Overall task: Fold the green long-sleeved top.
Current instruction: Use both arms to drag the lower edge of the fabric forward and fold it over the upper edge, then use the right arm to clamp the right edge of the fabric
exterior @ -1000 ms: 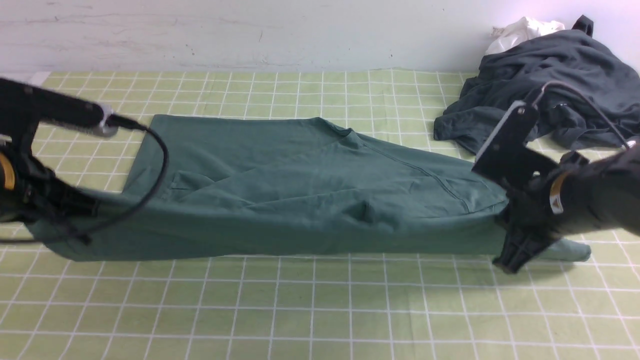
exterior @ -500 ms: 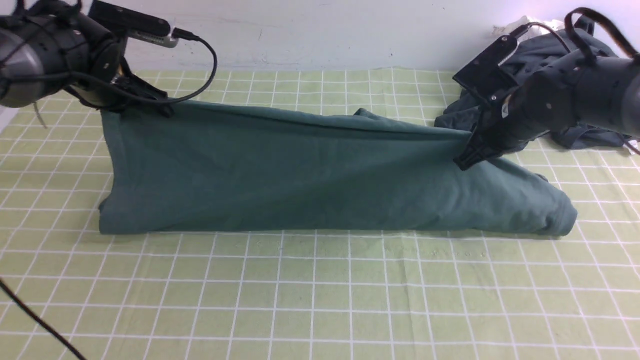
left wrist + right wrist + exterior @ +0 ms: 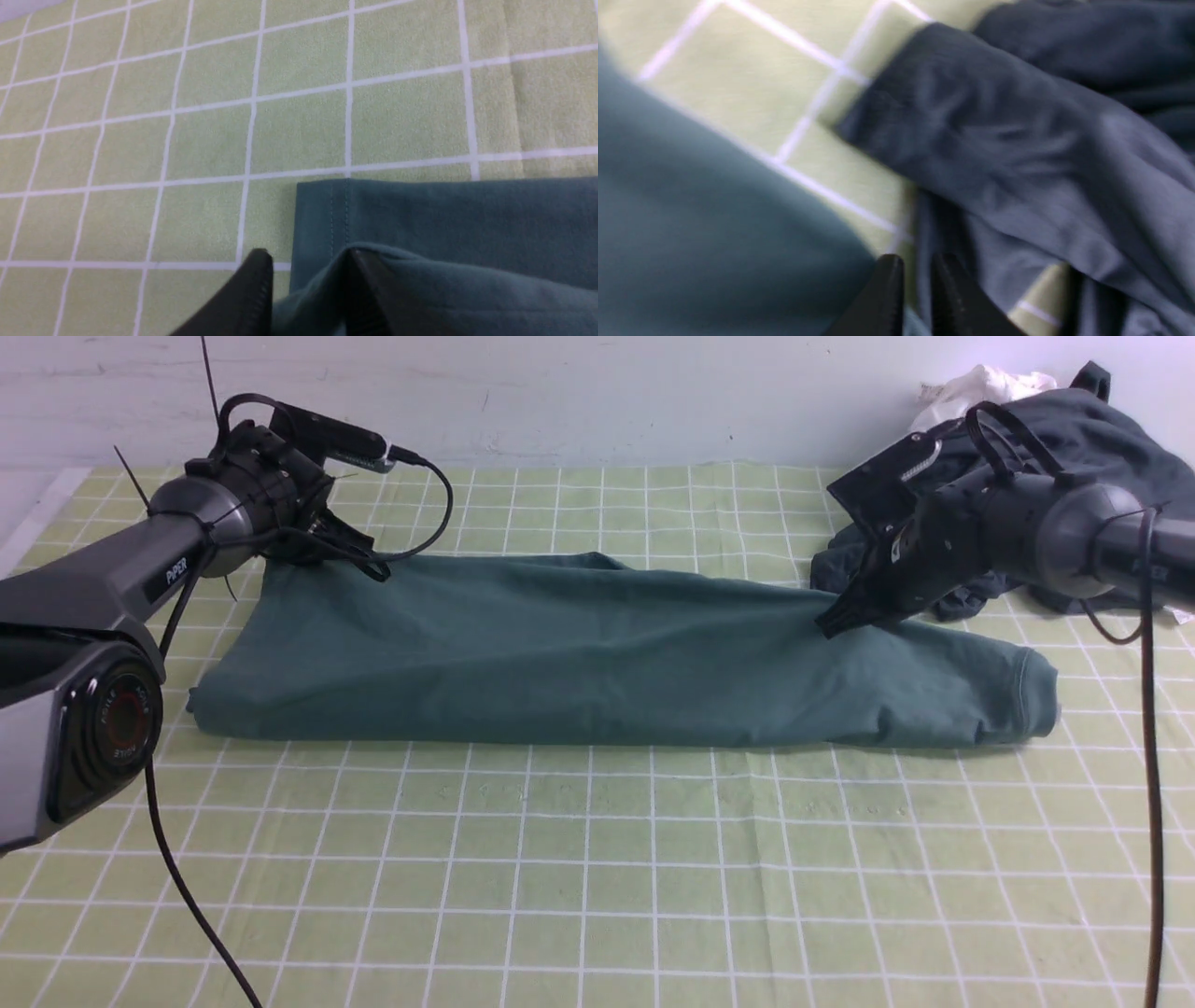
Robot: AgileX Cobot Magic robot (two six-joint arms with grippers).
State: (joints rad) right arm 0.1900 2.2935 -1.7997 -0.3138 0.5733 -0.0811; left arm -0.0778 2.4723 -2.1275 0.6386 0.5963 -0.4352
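The green long-sleeved top [image 3: 597, 653] lies folded lengthwise as a long band across the mat, with a rounded fold at its near edge. My left gripper [image 3: 372, 567] rests at the band's far left corner. In the left wrist view that gripper [image 3: 308, 255] has its jaws apart, and a hemmed corner of the top [image 3: 467, 219] droops between them and over one finger [image 3: 369, 298]. My right gripper [image 3: 829, 623] touches the far edge near the right end. In the blurred right wrist view that gripper [image 3: 917, 261] shows a narrow gap, beside the top [image 3: 691, 210].
A dark charcoal garment [image 3: 1027, 504] is heaped at the back right, just behind my right gripper, and shows close by in the right wrist view [image 3: 1017, 140]. A small white cloth [image 3: 980, 383] pokes out behind it. The green checked mat [image 3: 597, 896] ends at the wall.
Both grippers lifted the top's near edge and carried it over to the far side, folding the top in half. Their jaws were shut on the cloth and now stand parted.
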